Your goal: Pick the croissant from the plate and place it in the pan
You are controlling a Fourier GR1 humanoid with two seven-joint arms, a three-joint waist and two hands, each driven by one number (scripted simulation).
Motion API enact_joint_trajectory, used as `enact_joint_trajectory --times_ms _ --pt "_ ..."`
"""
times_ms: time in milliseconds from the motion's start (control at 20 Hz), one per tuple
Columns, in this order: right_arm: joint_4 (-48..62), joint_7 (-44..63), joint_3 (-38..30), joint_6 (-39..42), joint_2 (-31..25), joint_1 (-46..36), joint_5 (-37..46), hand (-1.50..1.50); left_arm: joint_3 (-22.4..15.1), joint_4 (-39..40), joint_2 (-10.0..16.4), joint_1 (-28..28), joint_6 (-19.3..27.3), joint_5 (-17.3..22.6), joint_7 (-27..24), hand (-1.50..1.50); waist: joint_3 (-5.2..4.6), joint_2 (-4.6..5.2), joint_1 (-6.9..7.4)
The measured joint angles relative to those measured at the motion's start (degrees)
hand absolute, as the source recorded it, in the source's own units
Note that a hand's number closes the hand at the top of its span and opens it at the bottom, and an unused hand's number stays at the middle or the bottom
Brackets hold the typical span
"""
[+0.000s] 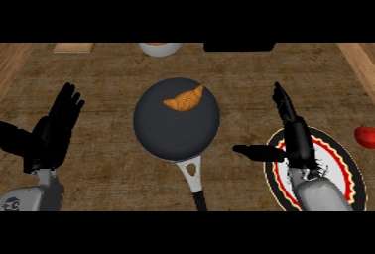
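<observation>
A golden-brown croissant lies inside the dark pan, toward its far rim. The pan's handle points at me. To the right of the pan sits the plate, black with a red and white rim, and nothing shows on it. My right hand hovers over the plate's left part, open, fingers straight and pointing away, thumb out toward the pan. My left hand rests open at the left, fingers up, apart from the pan.
A red object lies at the right edge beside the plate. A white bowl and a dark block stand at the back edge. A wooden board sits at the back left.
</observation>
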Motion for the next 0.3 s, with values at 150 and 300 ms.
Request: enact_joint_trajectory --times_ms 150,300 --pt "-5.5 -0.9 -0.9 2.1 -1.4 5.5 -0.3 -1.5 -0.6 -0.5 -0.4 -0.9 0.3 -0.5 1.0 0.0 -0.01 0.09 0.38" --pt "-7.9 -2.4 -2.1 3.6 -1.4 9.1 0.4 -1.5 -0.1 0.2 -0.2 -1.5 -0.4 -0.1 1.0 0.0 -0.02 0.17 0.65"
